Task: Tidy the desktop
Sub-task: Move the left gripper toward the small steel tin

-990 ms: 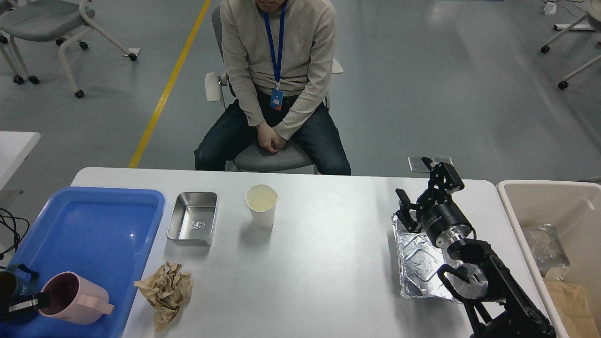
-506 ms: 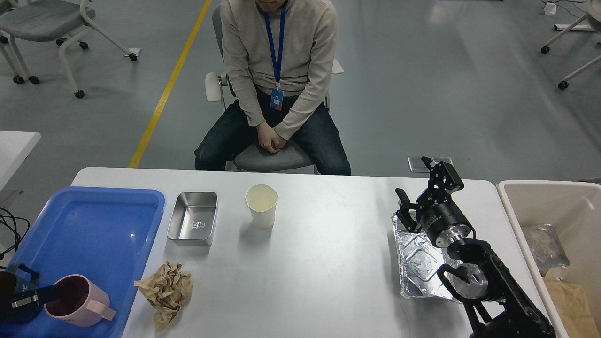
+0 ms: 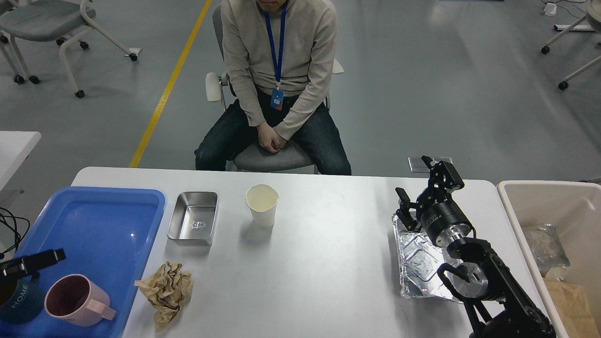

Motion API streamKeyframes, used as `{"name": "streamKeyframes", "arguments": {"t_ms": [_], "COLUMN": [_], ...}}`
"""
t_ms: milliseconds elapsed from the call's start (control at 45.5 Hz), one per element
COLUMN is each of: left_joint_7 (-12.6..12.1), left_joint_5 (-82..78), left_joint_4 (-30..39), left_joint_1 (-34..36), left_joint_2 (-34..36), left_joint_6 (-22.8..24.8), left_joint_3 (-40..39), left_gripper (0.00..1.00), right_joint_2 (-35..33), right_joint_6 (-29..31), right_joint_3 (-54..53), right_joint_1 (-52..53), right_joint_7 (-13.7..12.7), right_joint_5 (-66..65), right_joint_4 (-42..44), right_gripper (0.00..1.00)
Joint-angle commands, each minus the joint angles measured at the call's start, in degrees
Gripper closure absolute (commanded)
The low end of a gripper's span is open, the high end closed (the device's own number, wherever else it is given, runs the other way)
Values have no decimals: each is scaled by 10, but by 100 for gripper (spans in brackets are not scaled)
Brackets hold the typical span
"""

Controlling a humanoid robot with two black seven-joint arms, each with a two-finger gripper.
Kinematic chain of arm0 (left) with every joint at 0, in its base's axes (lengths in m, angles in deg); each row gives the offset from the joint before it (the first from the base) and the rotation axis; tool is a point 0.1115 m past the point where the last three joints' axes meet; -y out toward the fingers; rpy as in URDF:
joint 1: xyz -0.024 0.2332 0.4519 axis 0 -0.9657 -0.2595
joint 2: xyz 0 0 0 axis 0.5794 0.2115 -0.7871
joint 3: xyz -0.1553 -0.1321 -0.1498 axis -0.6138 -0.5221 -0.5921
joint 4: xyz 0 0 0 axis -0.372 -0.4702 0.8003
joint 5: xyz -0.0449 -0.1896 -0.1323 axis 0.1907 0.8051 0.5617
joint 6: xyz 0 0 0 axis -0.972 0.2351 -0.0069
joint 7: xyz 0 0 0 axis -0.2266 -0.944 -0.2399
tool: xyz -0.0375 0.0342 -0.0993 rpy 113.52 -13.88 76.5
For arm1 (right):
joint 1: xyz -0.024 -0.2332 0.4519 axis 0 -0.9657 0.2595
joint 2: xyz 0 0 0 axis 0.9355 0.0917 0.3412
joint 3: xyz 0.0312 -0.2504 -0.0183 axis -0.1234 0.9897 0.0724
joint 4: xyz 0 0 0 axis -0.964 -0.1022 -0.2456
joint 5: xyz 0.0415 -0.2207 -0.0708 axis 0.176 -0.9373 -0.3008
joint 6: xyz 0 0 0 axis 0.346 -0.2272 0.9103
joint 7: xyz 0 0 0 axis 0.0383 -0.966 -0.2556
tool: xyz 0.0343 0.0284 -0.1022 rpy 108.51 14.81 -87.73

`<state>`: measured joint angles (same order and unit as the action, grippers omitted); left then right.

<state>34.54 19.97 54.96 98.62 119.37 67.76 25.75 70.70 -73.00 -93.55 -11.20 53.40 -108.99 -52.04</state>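
Note:
The white desktop (image 3: 328,272) holds a blue tray (image 3: 108,220) at the left. A pink mug (image 3: 77,300) stands upright in the tray's near corner, beside a dark blue mug (image 3: 19,305). My left gripper (image 3: 33,264) is at the left edge, just above and left of the pink mug and apart from it. Only one black finger shows, and it holds nothing. My right gripper (image 3: 420,183) is open and empty above the far end of a crumpled foil tray (image 3: 418,263) on the right.
A steel box (image 3: 193,224), a paper cup (image 3: 261,205) and a crumpled brown paper (image 3: 165,291) lie on the desktop. A beige bin (image 3: 516,202) with waste stands at the right edge. A person (image 3: 277,70) sits behind the table.
My left gripper has let go of the pink mug, which now stands in the tray, and has moved up and away from it. The right arm has not moved.

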Motion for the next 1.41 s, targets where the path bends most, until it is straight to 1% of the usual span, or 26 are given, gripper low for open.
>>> {"name": "streamKeyframes", "arguments": {"t_ms": [0,176,286,352,550,682,770,946,1144,1254,1320,1386], "left_joint_7": [6,5,6,6,6,7,10,8,0,-12,-18,-19], "left_joint_5": [-2,-1,-2,-2,-2,-2,1,6,21,55,60,61], "left_joint_4": [6,40,53,58,100,102,105,105,102,98,79,48], "left_joint_1": [31,97,131,134,130,128,128,128,126,122,122,121], "left_joint_2": [-8,-25,-44,-45,-44,-35,-17,-12,-22,-49,-63,-76], "left_joint_6": [1,3,-4,-9,-44,-47,-47,-45,-32,20,27,31], "left_joint_3": [-31,-35,-37,-40,-40,-39,-39,-38,-37,-35,-35,-33], "left_gripper": [17,17,17,17,17,17,17,17,17,17,17,17], "right_joint_2": [1,0,-5,-7,-11,-12,-12,-11,-11,-11,-11,-11], "right_joint_6": [0,0,0,0,0,0,0,0,0,0,0,0], "right_joint_3": [0,0,0,0,0,0,0,0,1,0,1,1], "right_joint_1": [0,-2,-3,-4,-4,-5,-5,-4,-5,-5,-5,-6], "right_joint_7": [0,0,0,0,0,0,0,0,0,0,0,0], "right_joint_5": [0,0,0,0,0,0,0,0,0,0,0,0], "right_joint_4": [-1,-1,-3,-3,-3,-3,-3,-3,-3,-3,-3,-3], "right_gripper": [0,0,0,0,0,0,0,0,0,0,0,0]}}
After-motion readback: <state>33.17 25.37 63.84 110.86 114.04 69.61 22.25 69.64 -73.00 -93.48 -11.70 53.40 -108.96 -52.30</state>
